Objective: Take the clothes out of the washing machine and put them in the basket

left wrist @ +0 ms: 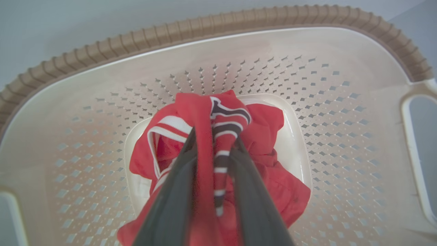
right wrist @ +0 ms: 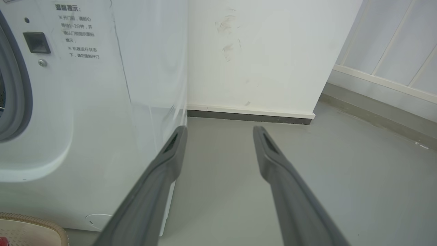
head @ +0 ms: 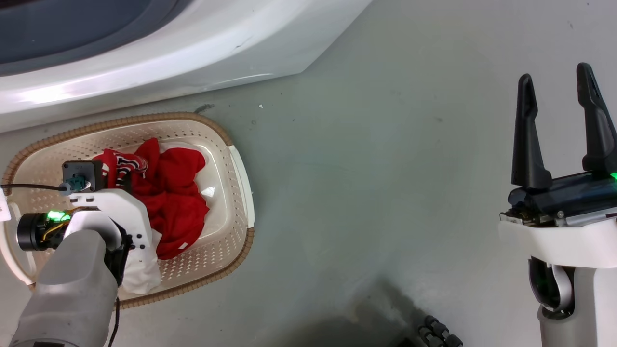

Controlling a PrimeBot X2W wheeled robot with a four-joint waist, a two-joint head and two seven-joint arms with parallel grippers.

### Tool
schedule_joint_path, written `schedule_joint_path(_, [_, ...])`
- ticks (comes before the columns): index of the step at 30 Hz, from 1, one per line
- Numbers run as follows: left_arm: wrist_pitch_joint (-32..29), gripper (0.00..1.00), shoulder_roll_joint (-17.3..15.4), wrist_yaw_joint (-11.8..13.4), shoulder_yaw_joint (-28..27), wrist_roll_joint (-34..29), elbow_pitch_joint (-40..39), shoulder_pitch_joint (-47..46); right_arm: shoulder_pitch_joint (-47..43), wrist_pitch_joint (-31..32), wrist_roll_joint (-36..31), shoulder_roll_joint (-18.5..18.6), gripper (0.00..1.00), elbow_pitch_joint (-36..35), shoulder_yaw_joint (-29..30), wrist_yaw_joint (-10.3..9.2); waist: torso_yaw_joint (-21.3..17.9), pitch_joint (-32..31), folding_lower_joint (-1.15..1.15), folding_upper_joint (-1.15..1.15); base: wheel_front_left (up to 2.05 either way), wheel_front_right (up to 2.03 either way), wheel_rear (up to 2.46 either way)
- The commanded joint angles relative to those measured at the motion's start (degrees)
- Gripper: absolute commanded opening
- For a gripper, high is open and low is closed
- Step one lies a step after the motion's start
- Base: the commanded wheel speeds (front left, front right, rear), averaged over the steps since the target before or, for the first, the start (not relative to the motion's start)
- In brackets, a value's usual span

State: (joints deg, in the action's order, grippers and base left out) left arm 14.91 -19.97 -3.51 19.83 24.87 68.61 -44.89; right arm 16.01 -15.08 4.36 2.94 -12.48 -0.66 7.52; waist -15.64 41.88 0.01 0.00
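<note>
1. The left tool (left wrist: 215, 136) points down at a slant into the basket (head: 144, 118). Its two dark fingers are drawn narrow, pinching a fold of the clothes (head: 173, 193).
2. In the left wrist view, the pinched fold is red cloth with a striped band (left wrist: 227, 116). It runs lengthwise between the fingers, along their own axis.
3. The rest of the red clothes lie bunched on the bottom of the basket, directly beyond the fingertips and inside its perforated walls.
4. The basket sits on the floor (head: 385, 168), just in front of the washing machine (head: 193, 48), at the robot's left.
5. The right tool (head: 554, 72) is spread wide and holds nothing. It hangs over bare floor, well apart from the basket on the robot's right.
6. Judgement: the cloth is already over the middle of the basket and not near its rim. Parting the left fingers should therefore let the fold drop in with the rest.
7. Judgement: the left arm is plainly the nearer one. One risk is the band snagging on a finger as the tool lifts away.
</note>
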Motion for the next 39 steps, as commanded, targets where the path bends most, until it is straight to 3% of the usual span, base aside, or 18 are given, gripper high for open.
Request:
schedule_joint_path(1, [0.40,1.00,0.08,0.12,-0.10,-0.06,0.16,-0.51,0.82,-0.13,-0.09,-0.11,1.00,0.18,-0.10,-0.06,0.20,-0.46,-0.01,0.00,0.00,0.00,0.00])
schedule_joint_path(7, [0.34,1.00,0.05,0.78,-1.44,-0.53,-4.15,2.24,0.27,-0.13,-1.04,-0.11,1.00,2.20,0.10,-0.06,1.88,-6.18,-0.01,0.00,0.00,0.00,0.00])
schedule_joint_path(21, [0.30,1.00,2.78,0.40,-9.74,-4.71,-27.51,14.40,-4.53,-0.12,-4.09,-0.10,1.00,9.21,4.25,-0.06,8.62,-24.57,-0.01,0.00,0.00,0.00,0.00])
schedule_joint_path(33, [0.30,1.00,7.38,1.18,-18.44,-10.66,-50.95,32.17,-10.02,-0.13,-4.52,-0.10,1.00,11.45,4.78,-0.06,10.95,-36.06,-0.01,0.00,0.00,0.00,0.00])
schedule_joint_path(39, [0.30,1.00,10.25,3.10,-20.03,-14.87,-59.09,40.58,-13.37,-0.13,-3.63,-0.10,1.00,12.11,4.32,-0.06,10.98,-39.66,-0.01,0.00,0.00,0.00,0.00])
